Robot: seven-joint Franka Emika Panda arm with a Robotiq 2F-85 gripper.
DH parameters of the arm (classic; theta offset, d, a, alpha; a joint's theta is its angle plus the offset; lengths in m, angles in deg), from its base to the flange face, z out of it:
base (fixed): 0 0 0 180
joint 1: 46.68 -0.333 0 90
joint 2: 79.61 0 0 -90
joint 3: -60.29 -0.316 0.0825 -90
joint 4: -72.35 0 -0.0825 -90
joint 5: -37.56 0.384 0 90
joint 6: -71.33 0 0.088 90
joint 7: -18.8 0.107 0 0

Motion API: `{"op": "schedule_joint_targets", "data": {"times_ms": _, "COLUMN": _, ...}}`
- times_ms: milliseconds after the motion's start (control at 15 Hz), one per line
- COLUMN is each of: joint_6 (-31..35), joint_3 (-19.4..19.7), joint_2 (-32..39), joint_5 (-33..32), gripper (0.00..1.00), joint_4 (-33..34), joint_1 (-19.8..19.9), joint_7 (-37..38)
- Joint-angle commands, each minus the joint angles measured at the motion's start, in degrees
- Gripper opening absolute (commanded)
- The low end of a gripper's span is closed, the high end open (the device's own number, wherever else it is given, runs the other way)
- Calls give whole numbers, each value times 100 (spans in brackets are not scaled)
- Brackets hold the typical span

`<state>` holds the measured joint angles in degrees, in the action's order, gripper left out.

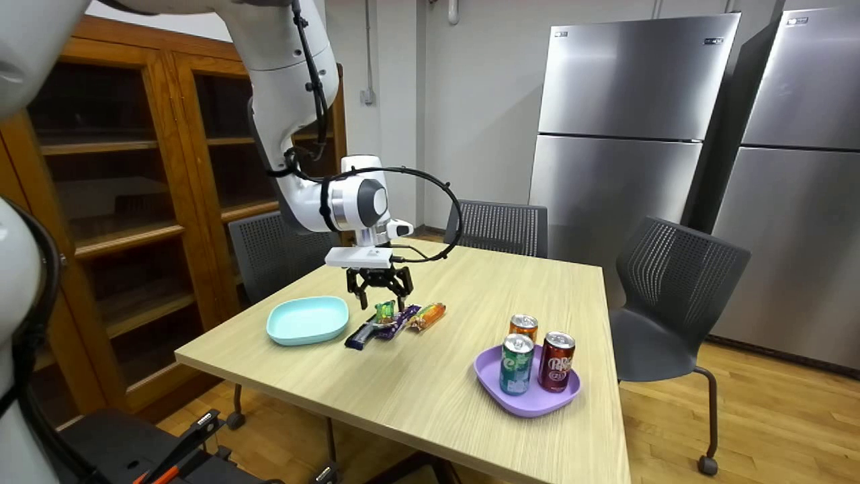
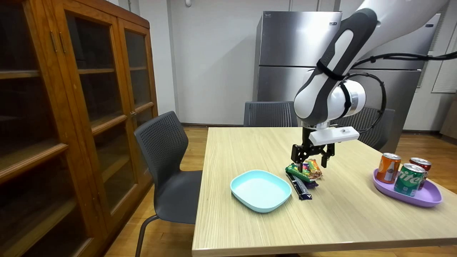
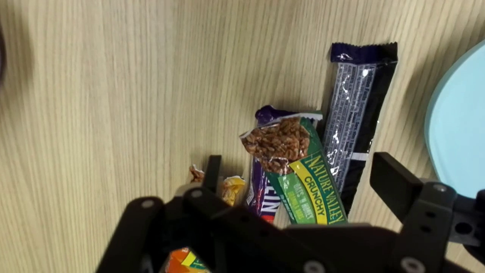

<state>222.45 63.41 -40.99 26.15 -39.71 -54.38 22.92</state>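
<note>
Green comes out on top: in an exterior view, the green bar [image 1: 385, 313] lies above its neighbours, right beneath the pincer [image 1: 382, 300], whose jaws stand spread wide with nothing gripped. At the group's edge, the orange bar [image 1: 428, 316]; on the opposite side, the blue tray [image 1: 308, 320], all on one worktop [image 1: 484, 289].

In an exterior view, the fingertips [image 2: 324, 162] hang clear above the bars; neither touches that wrapper.

And the wrist view shows the catch! The green bar slants over the purple bar [image 3: 260, 189] and overlaps the dark bar [image 3: 350, 113], and the spread takes in parts of all three. Tidy work here, I'd say, means squaring the fingertips across the green bar's narrow width, keeping the dip shallow so the other two are left out, then squeezing softly, because that slick film could slip or crush.
</note>
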Motion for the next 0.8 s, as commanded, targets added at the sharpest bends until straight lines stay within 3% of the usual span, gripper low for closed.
{"op": "schedule_joint_targets", "data": {"times_ms": 0, "joint_6": -90, "joint_3": 16, "joint_2": 429, "joint_5": -98, "gripper": 100, "joint_4": 602, "joint_1": -54, "joint_7": -160}}
{"op": "schedule_joint_targets", "data": {"times_ms": 533, "joint_6": -203, "joint_3": 26, "joint_2": 1081, "joint_5": -126, "gripper": 100, "joint_4": 1449, "joint_1": -171, "joint_7": -299}}
{"op": "schedule_joint_targets", "data": {"times_ms": 667, "joint_6": -221, "joint_3": 32, "joint_2": 1196, "joint_5": -130, "gripper": 74, "joint_4": 1597, "joint_1": -192, "joint_7": -337}}
{"op": "schedule_joint_targets", "data": {"times_ms": 733, "joint_6": -232, "joint_3": 28, "joint_2": 1239, "joint_5": -121, "gripper": 68, "joint_4": 1656, "joint_1": -190, "joint_7": -360}}
